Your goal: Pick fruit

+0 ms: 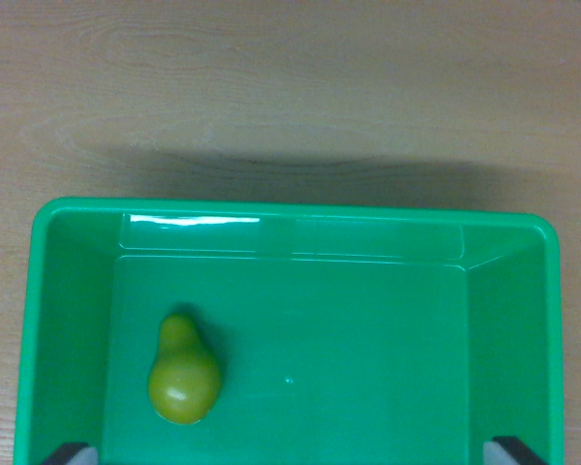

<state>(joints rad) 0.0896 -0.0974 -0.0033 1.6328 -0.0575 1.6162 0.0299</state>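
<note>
A: Inside the green bin (pixel 290 208), on its floor toward the wrist view's left, a single green pear (pixel 184 373) is seen, lying with its neck pointing toward the far wall. It is not held.

B: Gripper (pixel 290 457) state?

A: Only two dark fingertips (pixel 70 453) are caught at the lower corners, well apart, so the jaws are judged spread, with nothing between them.

B: How should the pick be done?

A: The gripper should probably be shifted left until the pear is centred, then closed across the round belly, not the tapered neck.

B: Clearance?

A: The left wall is near; care is advised there. Open floor is available to the right, and bare wooden table (pixel 290 87) beyond the far rim.
</note>
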